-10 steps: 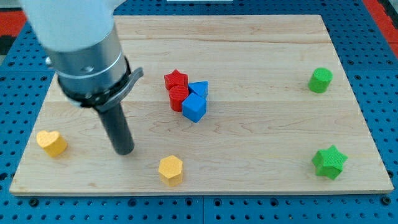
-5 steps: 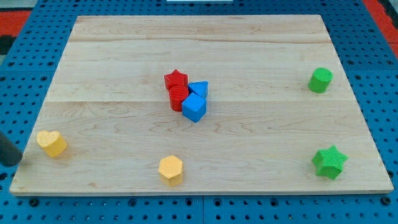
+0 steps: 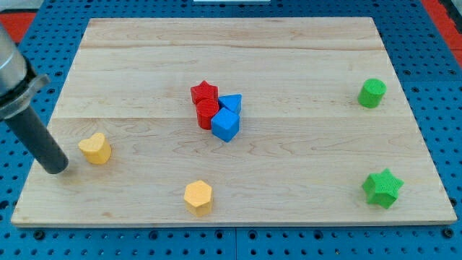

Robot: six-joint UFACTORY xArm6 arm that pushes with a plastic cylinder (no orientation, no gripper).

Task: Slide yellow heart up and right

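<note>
The yellow heart (image 3: 95, 148) lies near the board's left edge, a little below mid-height. My tip (image 3: 56, 169) rests on the board just left of and slightly below the heart, a small gap between them. The dark rod slants up to the view's top left corner.
A yellow hexagon (image 3: 198, 196) sits near the bottom edge. A red star (image 3: 204, 92), a red cylinder (image 3: 207, 113) and two blue blocks (image 3: 226, 124) cluster at the centre. A green cylinder (image 3: 372, 93) and a green star (image 3: 382, 188) stand at the right. The wooden board (image 3: 289, 43) lies on blue pegboard.
The yellow heart has moved up and right from the bottom left corner area. My tip went from mid-board to off the left edge, then back onto the board beside the heart.
</note>
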